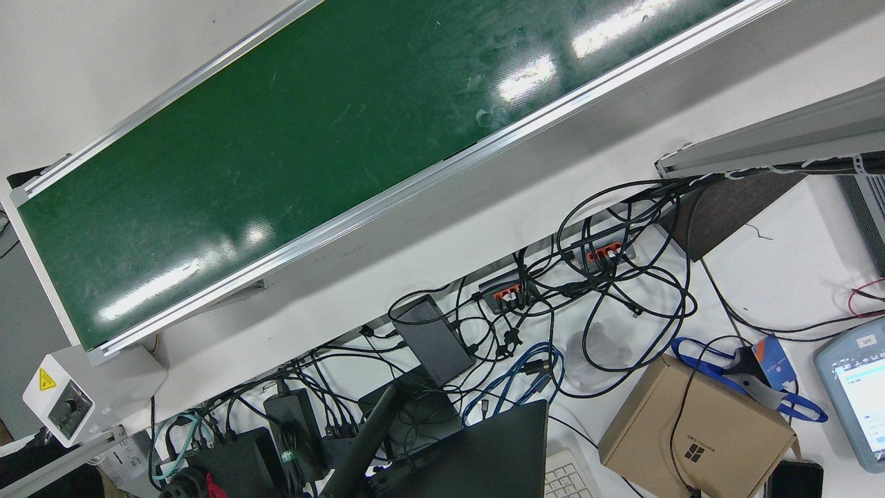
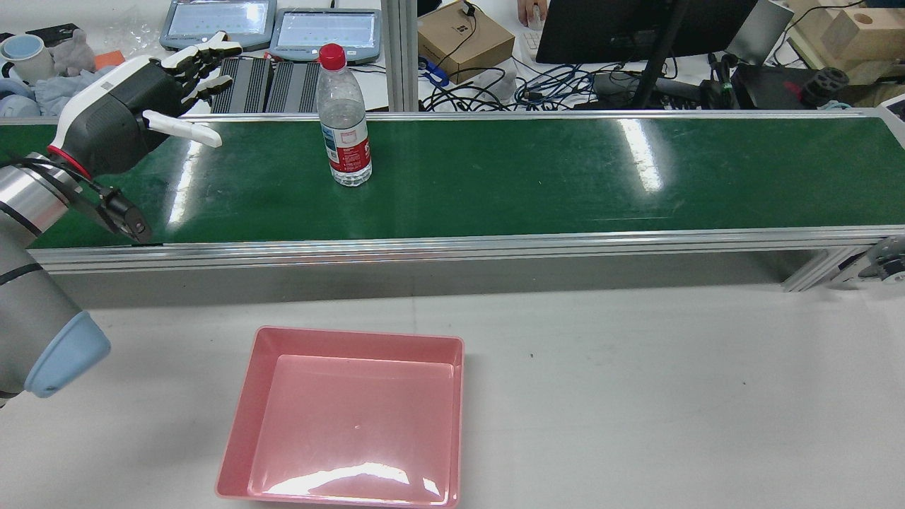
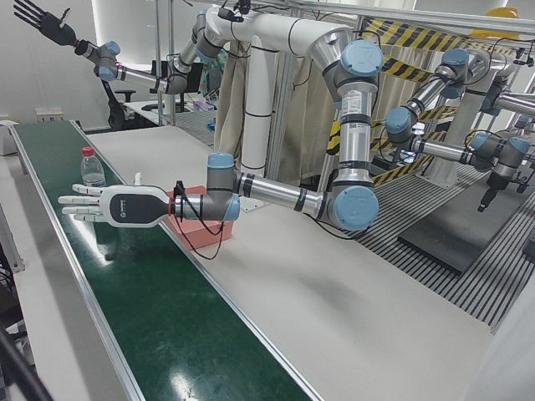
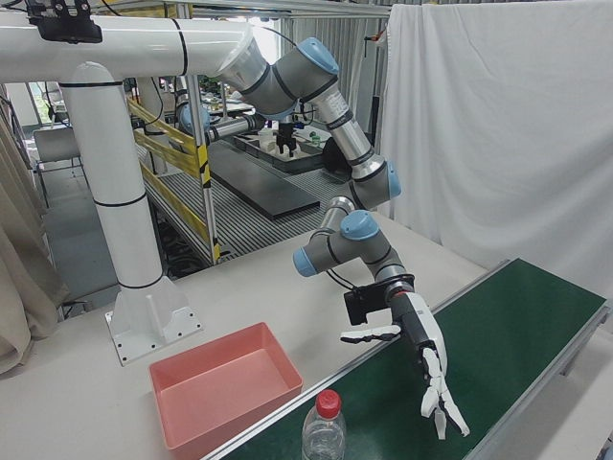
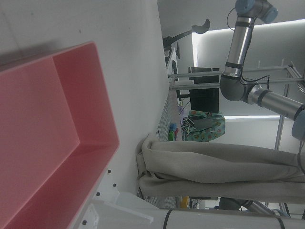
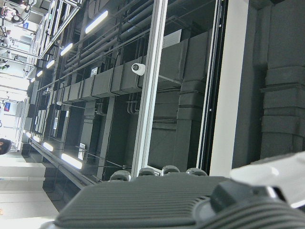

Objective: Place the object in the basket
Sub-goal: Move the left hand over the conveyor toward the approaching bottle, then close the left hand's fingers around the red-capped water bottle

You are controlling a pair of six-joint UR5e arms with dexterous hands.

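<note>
A clear water bottle (image 2: 343, 124) with a red cap and red label stands upright on the green conveyor belt (image 2: 537, 177). It also shows in the corner views (image 3: 92, 172) (image 4: 324, 427). My left hand (image 2: 134, 99) hovers over the belt to the bottle's left, open, fingers stretched flat, a clear gap between them and the bottle (image 3: 113, 205) (image 4: 428, 364). The pink basket (image 2: 244, 417) sits on the white table in front of the belt, with nothing in it (image 4: 172, 407) (image 5: 102, 95). My right hand (image 3: 38, 21) is raised high, fingers spread, holding nothing.
Beyond the belt lie tablets (image 2: 325, 32), a cardboard box (image 2: 463, 39), a monitor and tangled cables (image 1: 594, 290). The belt's aluminium rail (image 2: 452, 244) runs between belt and basket. A white gantry post (image 4: 120, 211) stands behind the table.
</note>
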